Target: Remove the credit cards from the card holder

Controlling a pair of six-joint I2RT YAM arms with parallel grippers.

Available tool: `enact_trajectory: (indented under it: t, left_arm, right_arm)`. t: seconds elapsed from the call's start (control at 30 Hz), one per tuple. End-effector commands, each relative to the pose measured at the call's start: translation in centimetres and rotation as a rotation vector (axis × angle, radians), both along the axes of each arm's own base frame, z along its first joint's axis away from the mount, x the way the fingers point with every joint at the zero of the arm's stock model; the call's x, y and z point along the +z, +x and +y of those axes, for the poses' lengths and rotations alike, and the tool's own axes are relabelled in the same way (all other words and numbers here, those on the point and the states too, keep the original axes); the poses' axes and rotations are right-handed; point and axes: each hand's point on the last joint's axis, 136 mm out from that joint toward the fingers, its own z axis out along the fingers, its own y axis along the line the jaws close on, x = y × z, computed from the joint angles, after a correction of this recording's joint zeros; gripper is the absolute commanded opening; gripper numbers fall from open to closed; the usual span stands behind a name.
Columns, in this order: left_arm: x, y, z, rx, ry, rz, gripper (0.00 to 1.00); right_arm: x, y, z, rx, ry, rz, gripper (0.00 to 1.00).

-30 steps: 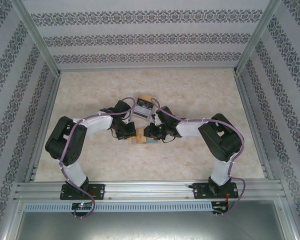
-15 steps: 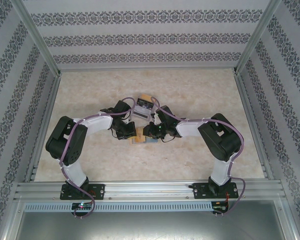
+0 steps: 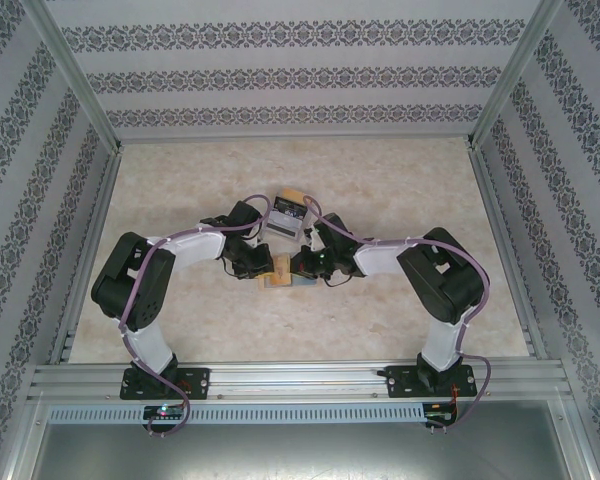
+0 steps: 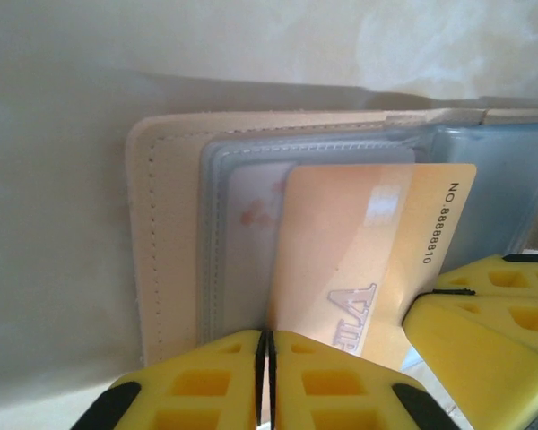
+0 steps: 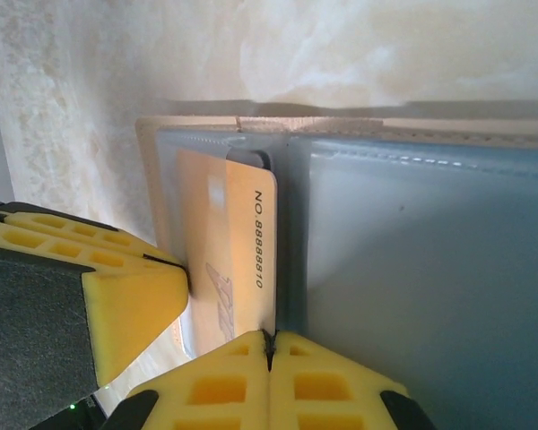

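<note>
- Step in hand: sliding a card out of its sleeve. You have both tools down on the open card holder point(image 4: 166, 242), which lies flat on the counter point(image 3: 400, 190).
- Holder: tan stitched cover with clear sleeves inside. An orange card point(image 4: 341, 242) sits in the sleeve next to the holder's outer edge. It is partly out, with its numbered end poking past the sleeve mouth toward the holder's spine.
- Left tool point(image 4: 267, 376): closed, pads together, nothing visible between them. The tip sits at the holder's near edge, by the card corner on the outer-edge side. My read is that it's pinning, not gripping.
- Right tool point(image 5: 269, 376): closed too, pads flat together. The tip is at the card's other near corner, right by the holder's spine. I can't tell whether it nips the card edge or just bears on it.
- The grey-blue sleeve page point(image 5: 412, 269) lies across the spine. I can't tell whether it holds cards.
- A greyish striped boxy item point(image 3: 285, 213) sits just beyond the holder, apart from it. I can't tell what it is.
- Next move: press the holder down with the left tip and work the card over the spine until it clears the sleeve mouth. You'll likely need to open the right tool and pinch the exposed end.
- Risk: the holder drags along with the card.
</note>
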Motion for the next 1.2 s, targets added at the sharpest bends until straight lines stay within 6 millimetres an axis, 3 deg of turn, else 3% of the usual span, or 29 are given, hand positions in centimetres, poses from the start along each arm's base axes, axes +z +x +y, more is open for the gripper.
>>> enact_trajectory:
  t: [0.0,0.27,0.4,0.63,0.8,0.97,1.17]
  left_arm:
    - [1.1,-0.2,-0.5,-0.005,-0.028,-0.029,0.17]
    - [3.9,1.0,-1.2,0.007,-0.086,-0.104,0.35]
    - [5.0,1.5,-1.7,0.020,-0.127,-0.136,0.49]
    - [6.3,2.0,-3.0,0.029,-0.219,-0.164,0.52]
    - [8.2,2.6,-3.7,0.028,-0.323,-0.218,0.68]
    - [11.4,3.9,-4.0,0.042,-0.505,-0.296,0.82]
    - [15.3,4.7,-5.0,-0.012,-0.648,-0.377,0.78]
  right_arm:
    - [1.3,-0.2,-1.3,0.028,-0.018,-0.065,0.00]
    - [3.2,-0.2,-4.2,0.045,-0.036,-0.125,0.00]
    - [4.1,0.2,-5.6,0.036,-0.059,-0.157,0.00]
    - [5.0,0.4,-6.0,0.035,-0.044,-0.171,0.00]
    - [9.0,1.3,-5.4,0.047,0.099,-0.241,0.00]
    - [13.2,1.6,-4.3,0.091,0.262,-0.284,0.00]
    - [16.8,2.2,-3.7,0.109,0.407,-0.296,0.00]
